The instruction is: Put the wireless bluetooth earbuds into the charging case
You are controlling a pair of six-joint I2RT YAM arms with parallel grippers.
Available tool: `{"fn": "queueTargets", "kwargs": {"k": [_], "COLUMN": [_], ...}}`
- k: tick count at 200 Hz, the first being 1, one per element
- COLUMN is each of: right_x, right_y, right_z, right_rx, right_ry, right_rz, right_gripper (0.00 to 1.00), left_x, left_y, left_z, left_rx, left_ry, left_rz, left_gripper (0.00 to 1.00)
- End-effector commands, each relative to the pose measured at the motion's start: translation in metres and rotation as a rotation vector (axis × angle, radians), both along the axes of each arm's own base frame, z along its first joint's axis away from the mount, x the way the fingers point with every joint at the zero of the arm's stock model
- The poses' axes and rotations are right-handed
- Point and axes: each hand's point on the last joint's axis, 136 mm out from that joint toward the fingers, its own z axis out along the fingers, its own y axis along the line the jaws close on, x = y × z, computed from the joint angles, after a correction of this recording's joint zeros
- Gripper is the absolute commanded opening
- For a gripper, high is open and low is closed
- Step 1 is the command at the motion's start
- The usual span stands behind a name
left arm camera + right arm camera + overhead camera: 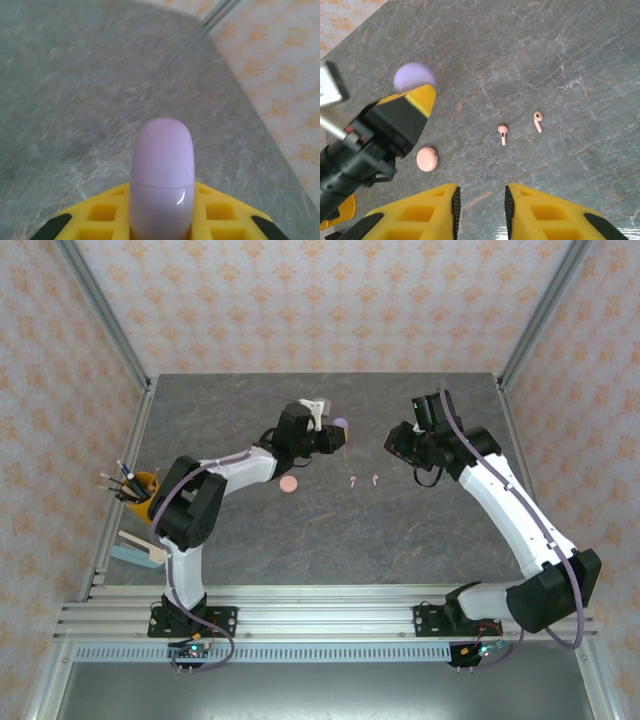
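Both grippers hover above the bench (420, 540). Left gripper (332, 436) pinches the closed lilac case (162, 175), lifted at far centre; its contents cannot be told. Right gripper (481, 200) is spread and empty. Pink case (427, 159) lies closed on the bench. Pink earbud (503, 134) and second earbud (538, 121) lie loose to its right: insertion judged not begun.

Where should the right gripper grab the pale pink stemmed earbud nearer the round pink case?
Pinch the pale pink stemmed earbud across its stem just below the bulbous head, coming straight down. It lies flat on the grey stone-look table, stem pointing toward the right gripper, so its open jaws should close across the stem.
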Motion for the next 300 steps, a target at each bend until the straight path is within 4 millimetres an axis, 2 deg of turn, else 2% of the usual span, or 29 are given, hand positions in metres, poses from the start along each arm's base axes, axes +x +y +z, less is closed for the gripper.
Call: {"fn": "queueTargets", "kwargs": {"k": [1,52,81,116,149,156,182,220,235,238,247,252,261,275,300], "right_x": [0.010,0.014,0.015,0.016,0.016,0.016,0.016,0.014,0.015,0.016,0.017,0.018,0.020,0.023,0.027], "right_y": [-0.003,0.001,0.002,0.004,0.006,0.007,0.009,0.021,0.032,0.035,0.044,0.049,0.060,0.079,0.115], "right_z": [-0.008,-0.026,-0.031,-0.033,-0.031,-0.030,-0.029,-0.042,-0.055,-0.057,-0.065,-0.070,-0.076,-0.086,-0.107], "right_rx": [-0.006,-0.011,-0.012,-0.008,0.000,0.002,0.001,-0.051,-0.079,-0.085,-0.103,-0.111,-0.125,-0.143,-0.163], "right_ry": [-0.005,0.032,0.040,0.042,0.039,0.037,0.031,0.047,0.071,0.074,0.093,0.103,0.119,0.149,0.201], "right_rz": [-0.041,-0.038,-0.034,-0.025,-0.012,-0.009,0.003,0.055,0.087,0.092,0.114,0.124,0.142,0.165,0.173], "right_gripper": [0.32,0.32,0.32,0.35,0.42,0.44,0.50,0.59,0.61,0.62,0.64,0.65,0.66,0.68,0.70], "left_x": [-0.006,-0.002,-0.004,-0.007,-0.006,-0.006,-0.005,-0.007,-0.009,-0.011,-0.013,-0.015,-0.018,-0.025,-0.036], "left_y": [0.002,-0.005,-0.002,0.007,0.017,0.019,0.026,0.052,0.072,0.077,0.093,0.102,0.120,0.147,0.193], "left_z": [-0.034,-0.073,-0.091,-0.102,-0.095,-0.091,-0.065,-0.004,0.021,0.035,0.052,0.060,0.074,0.088,0.096], "left_rx": [-0.017,-0.019,0.016,0.069,0.098,0.103,0.116,0.122,0.117,0.109,0.106,0.107,0.106,0.105,0.085], "left_ry": [0.282,0.461,0.537,0.586,0.576,0.569,0.522,0.409,0.357,0.330,0.292,0.272,0.239,0.206,0.186], "left_rz": [0.026,0.017,0.031,0.058,0.073,0.074,0.073,0.112,0.155,0.165,0.199,0.221,0.260,0.324,0.439], "left_gripper": [0.00,0.00,0.01,0.19,0.48,0.58,0.77,0.83,0.84,0.84,0.85,0.91,0.93,1.00,1.00]}}
